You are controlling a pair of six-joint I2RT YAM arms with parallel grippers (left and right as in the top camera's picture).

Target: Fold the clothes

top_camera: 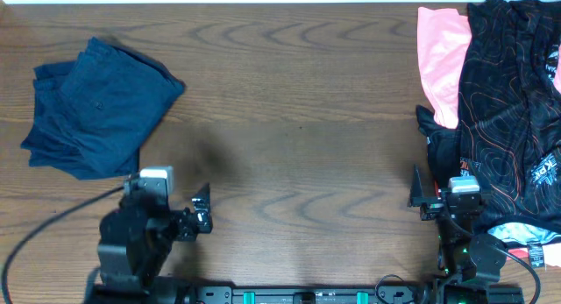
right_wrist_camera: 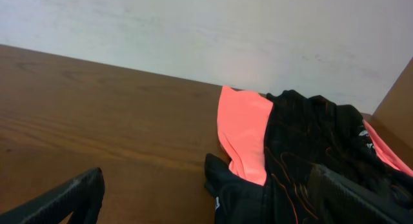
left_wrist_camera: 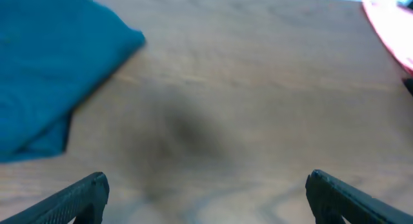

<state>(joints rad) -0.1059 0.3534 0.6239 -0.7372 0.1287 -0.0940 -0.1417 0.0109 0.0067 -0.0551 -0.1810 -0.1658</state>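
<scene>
A dark navy-blue garment [top_camera: 92, 107] lies folded at the table's far left; it looks teal in the left wrist view [left_wrist_camera: 51, 62]. A pile at the right edge holds a black garment with orange lines [top_camera: 513, 120] and a salmon-pink one [top_camera: 441, 63]; both show in the right wrist view, black [right_wrist_camera: 310, 159] and pink [right_wrist_camera: 244, 130]. My left gripper [top_camera: 203, 209] is open and empty over bare wood near the front, right of the navy garment. My right gripper [top_camera: 438, 197] is open and empty at the pile's near left edge.
The wooden table [top_camera: 298, 129] lies between the two heaps. A pale wall [right_wrist_camera: 206, 30] stands behind the table's far edge. A black cable [top_camera: 53, 221] runs from the left arm toward the front left.
</scene>
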